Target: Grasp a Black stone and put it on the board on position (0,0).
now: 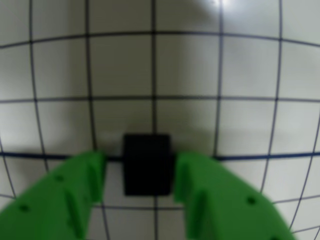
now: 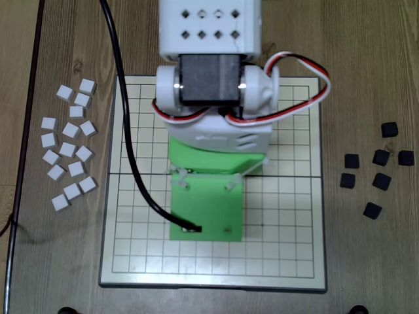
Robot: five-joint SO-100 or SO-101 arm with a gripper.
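In the wrist view the green jaws (image 1: 139, 172) stand a little apart with the Black stone (image 1: 147, 164) between them. The right fingertip (image 1: 182, 172) appears to touch the stone's side; on the left a thin pale sliver of surface shows between the stone and the other fingertip, so the picture, being blurred, does not settle whether the stone is firmly clamped. The stone sits over the board (image 1: 60, 65), right where the darker, thicker line runs across behind it and a thin vertical grid line meets its top edge. Whether it rests on the board or hangs just above cannot be told.

Farther out from the jaws, cream cells with thin dark lines fill the wrist view on every side.

In the overhead view the jaws and the stone are hidden beneath the arm's green plate (image 2: 207, 206), which lies over the board (image 2: 294, 255) just below its dark middle seam. A black cable (image 2: 124, 118) runs down to that plate. On the tabletop (image 2: 366, 78) well to the right of the jaws lie seven loose black blocks (image 2: 382, 180); well to the left lies a cluster of white blocks (image 2: 68, 149).
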